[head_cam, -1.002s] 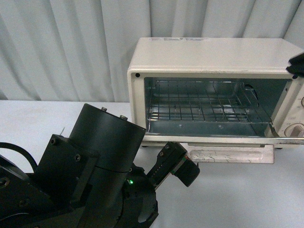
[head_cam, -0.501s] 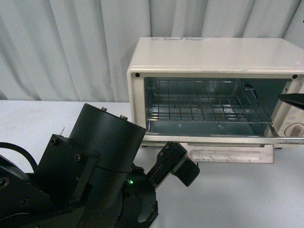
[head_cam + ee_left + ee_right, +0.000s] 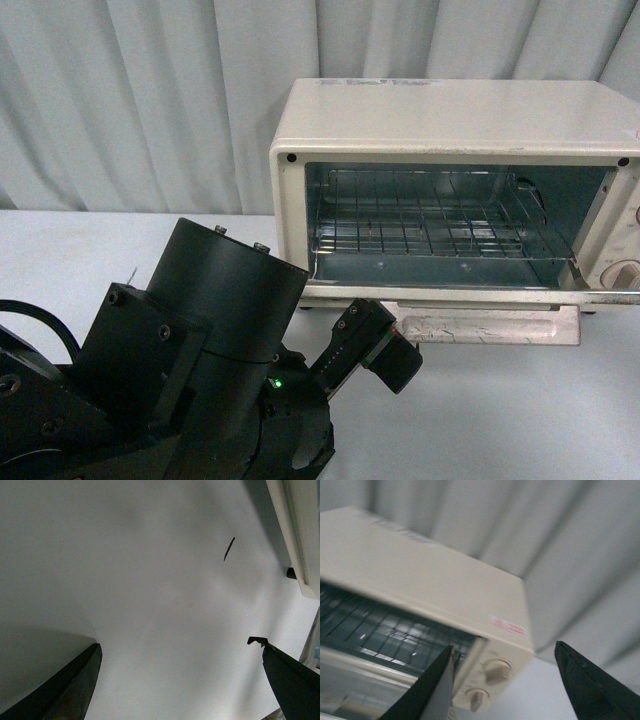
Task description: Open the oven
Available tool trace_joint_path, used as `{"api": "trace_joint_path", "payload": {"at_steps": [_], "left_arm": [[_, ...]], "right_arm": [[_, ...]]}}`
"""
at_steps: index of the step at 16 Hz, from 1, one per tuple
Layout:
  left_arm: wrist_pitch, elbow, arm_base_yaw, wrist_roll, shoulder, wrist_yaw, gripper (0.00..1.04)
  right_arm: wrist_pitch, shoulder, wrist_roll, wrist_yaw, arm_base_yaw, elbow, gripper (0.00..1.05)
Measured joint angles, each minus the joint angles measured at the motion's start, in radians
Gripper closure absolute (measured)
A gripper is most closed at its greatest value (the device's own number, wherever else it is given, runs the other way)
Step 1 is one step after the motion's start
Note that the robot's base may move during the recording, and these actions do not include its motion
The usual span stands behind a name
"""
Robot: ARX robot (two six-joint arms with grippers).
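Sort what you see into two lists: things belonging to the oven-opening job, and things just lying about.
Job: cream-white boxy toaster oven, its beige bar handle, black right gripper.
Lying about: pale pleated curtain, white table, small dark mark on it.

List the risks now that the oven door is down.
1. The door lies flat and juts out over the table. The left arm has its black end right by it, so a left-arm move might knock it.
2. The right gripper, open, is near the knobs of the oven, and the right wrist view is blurred. It might bump one.
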Motion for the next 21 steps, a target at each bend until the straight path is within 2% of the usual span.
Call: {"api": "trace_joint_path", "payload": {"at_steps": [1,3,6,7,9,11,12,17,19,21], "left_arm": [[0.0,0.0,0.0,0.0,0.0,-0.002,0.07],[0.0,0.0,0.0,0.0,0.0,-0.003,0.07],[0.0,0.0,0.0,0.0,0.0,-0.002,0.07],[0.0,0.0,0.0,0.0,0.0,-0.003,0.07],[0.0,0.0,0.0,0.0,0.0,-0.002,0.07],[0.0,0.0,0.0,0.0,0.0,-0.002,0.07],[0.0,0.0,0.001,0.0,0.0,-0.002,0.07],[0.0,0.0,0.0,0.0,0.0,-0.002,0.07],[0.0,0.0,0.0,0.0,0.0,-0.002,0.07],[0.0,0.0,0.0,0.0,0.0,-0.001,0.07]], "right_arm": [[0.06,-0.035,0.153,0.059,-0.033,-0.048,0.5],[0.074,-0.108,0.339,0.037,-0.049,-0.101,0.7],[0.051,-0.186,0.409,0.002,-0.089,-0.188,0.98],[0.044,-0.22,0.42,-0.008,-0.102,-0.211,1.02],[0.025,-0.282,0.428,-0.03,-0.115,-0.24,1.03],[-0.014,-0.343,0.429,-0.108,-0.193,-0.273,1.03],[-0.032,-0.377,0.432,-0.104,-0.211,-0.287,1.03],[-0.133,-0.523,0.433,-0.117,-0.204,-0.33,1.03],[-0.114,-0.553,0.433,-0.117,-0.204,-0.368,1.03],[-0.178,-0.615,0.433,-0.117,-0.204,-0.367,1.03]]}}
